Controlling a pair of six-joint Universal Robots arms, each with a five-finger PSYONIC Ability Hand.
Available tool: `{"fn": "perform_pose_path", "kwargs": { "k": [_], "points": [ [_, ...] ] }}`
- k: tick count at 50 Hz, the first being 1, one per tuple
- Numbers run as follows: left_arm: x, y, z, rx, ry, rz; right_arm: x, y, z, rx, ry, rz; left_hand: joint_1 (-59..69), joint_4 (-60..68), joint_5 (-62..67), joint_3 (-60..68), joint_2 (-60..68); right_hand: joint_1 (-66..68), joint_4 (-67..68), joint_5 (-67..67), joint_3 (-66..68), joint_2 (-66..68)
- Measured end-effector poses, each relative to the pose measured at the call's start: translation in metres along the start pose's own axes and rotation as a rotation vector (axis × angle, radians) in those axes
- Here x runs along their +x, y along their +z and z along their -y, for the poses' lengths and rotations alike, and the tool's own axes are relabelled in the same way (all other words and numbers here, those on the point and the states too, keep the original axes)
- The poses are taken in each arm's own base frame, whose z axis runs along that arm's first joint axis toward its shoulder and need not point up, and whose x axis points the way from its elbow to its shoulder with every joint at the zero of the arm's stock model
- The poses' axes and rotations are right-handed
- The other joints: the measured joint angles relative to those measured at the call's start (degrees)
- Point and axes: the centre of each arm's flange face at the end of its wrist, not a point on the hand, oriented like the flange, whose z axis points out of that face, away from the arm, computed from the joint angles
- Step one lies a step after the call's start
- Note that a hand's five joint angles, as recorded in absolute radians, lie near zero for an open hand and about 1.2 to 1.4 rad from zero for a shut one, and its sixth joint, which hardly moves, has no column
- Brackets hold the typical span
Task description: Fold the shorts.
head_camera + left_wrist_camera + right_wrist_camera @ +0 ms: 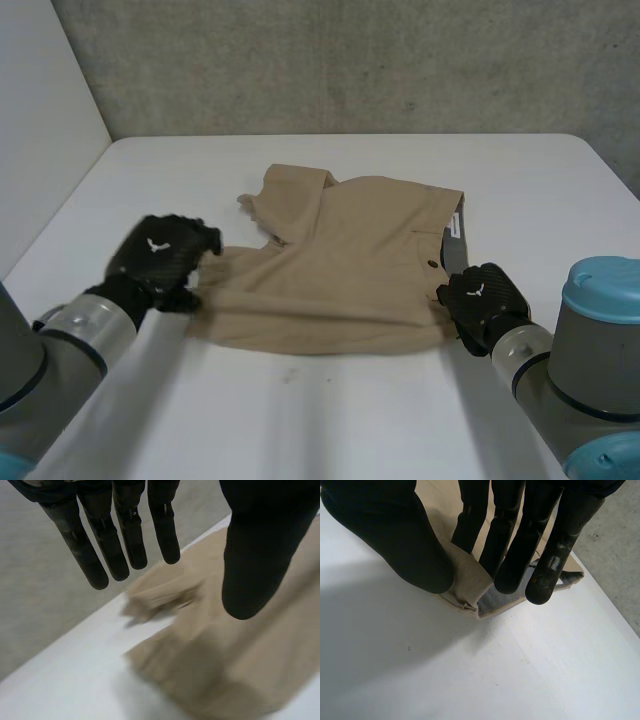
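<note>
Table (330, 430): One white table carried everything. It was flat and wide, which I think made it a good place for folding.

Arms: There were two, the left arm (70, 340) by the near left corner of the table and the right arm (585, 370) by the near right corner. One came in on each side, so I think each could work one end of the cloth.

Shorts (340, 260): There was one tan pair. It lay in the middle of the table, a little toward the far edge. It was spread mostly flat, with one flap turned over on the far side. The fold looked started but not done.

Left hand (160, 262): There was one, at the end of the shorts nearest the left edge of the table. Its fingers (120, 550) were straight and spread apart, and they held nothing. I could not tell if they touched the cloth. I think it was moving in, ready to take that end.

Right hand (483, 300): There was one, at the corner of the shorts nearest the table's near right corner. Its thumb (395, 535) and fingers were squeezed tight on the thick edge of the shorts. I think it held on so it could lift that corner and carry it over.
</note>
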Motion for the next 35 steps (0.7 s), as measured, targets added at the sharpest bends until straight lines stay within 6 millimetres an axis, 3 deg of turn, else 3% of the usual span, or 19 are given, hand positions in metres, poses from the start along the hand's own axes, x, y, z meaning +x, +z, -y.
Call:
{"fn": "perform_pose_path", "kwargs": {
  "k": [5,10,20,35],
  "points": [
    [0.022,-0.01,-0.01,-0.073,-0.081,-0.209,-0.001,0.0,0.0,0.0,-0.001,0.003,6.5,6.7,6.4,6.3,6.4,0.0,0.0,0.0,0.0,0.0],
    [0.026,-0.004,-0.026,-0.165,-0.095,-0.247,-0.002,0.0,-0.001,-0.002,-0.002,0.006,10.0,10.3,9.9,10.1,10.1,0.0,0.0,0.0,0.0,0.0],
    [0.014,0.009,-0.057,-0.293,0.029,-0.16,-0.003,0.0,-0.002,-0.007,-0.004,0.012,3.5,4.0,4.1,4.0,4.0,0.0,0.0,0.0,0.3,0.0],
    [-0.002,0.025,-0.065,-0.264,0.084,-0.046,-0.006,0.001,-0.004,-0.013,-0.006,0.022,2.9,3.1,3.1,3.2,3.1,0.0,0.0,0.0,0.3,0.0]
  ]
}}
